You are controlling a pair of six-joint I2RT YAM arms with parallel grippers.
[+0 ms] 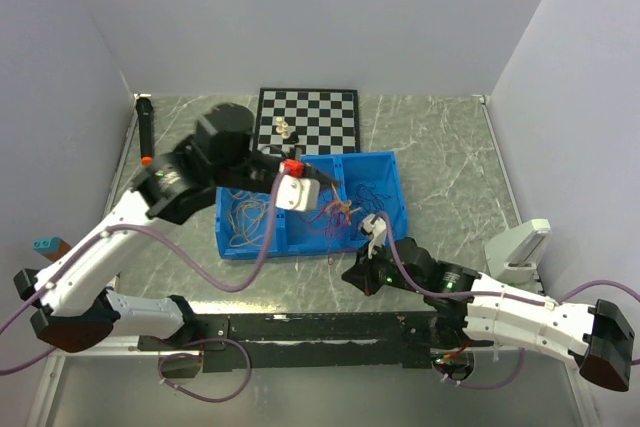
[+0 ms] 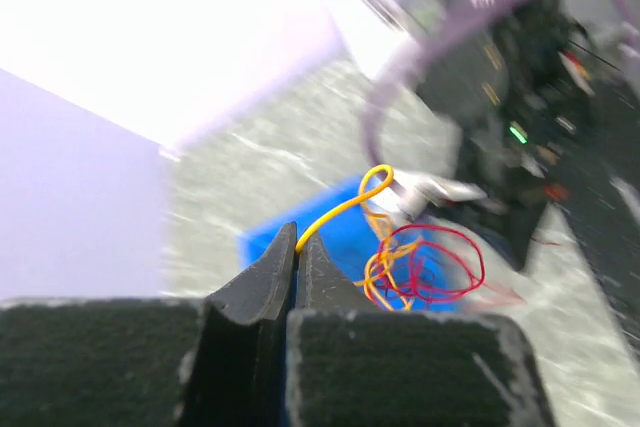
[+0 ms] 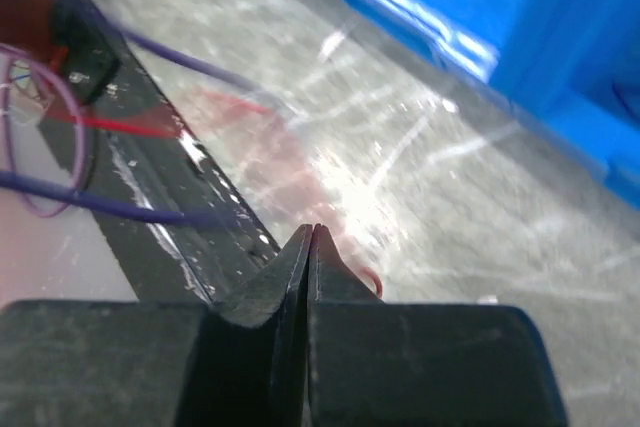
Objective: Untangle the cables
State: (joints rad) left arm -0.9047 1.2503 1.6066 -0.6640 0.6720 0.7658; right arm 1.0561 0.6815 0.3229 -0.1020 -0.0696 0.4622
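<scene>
- Step in hand, as we read it: drawing one strand clear of the cables (image 1: 340, 212). They sit as a loose orange-red bunch mid blue bin (image 1: 396, 187), w/ more yellow ones in its left compartment.
- Left pincer (image 2: 299, 239): closed tight on a yellow strand (image 2: 340, 212), which runs out from the tips and hooks back down into the orange-red bunch.
- Right pincer (image 3: 310, 232): closed too, low over the worktop (image 3: 430, 177) by the bin's near edge. A red strand (image 3: 374, 283) curls right beside its tips; pinched or not, we can't tell.
- To do it well, we'd pull slowly & in line w/ the strand, watching for loops that come along. If the bunch lifts as one, ease off and re-grip nearer the knot. Thin wire may slip from shut tips, so no jerks.
- Top view gives what the wrist views don't: both arms vs. the bin, its compartments, and the chessboard (image 1: 306, 119) at the far side.
- Left wrist view shows the yellow pinch and the red loops (image 2: 430, 265) beyond it; from above, they can be seen too.
- Right wrist view alone shows the red bit at the tips, though it's blurred.
</scene>
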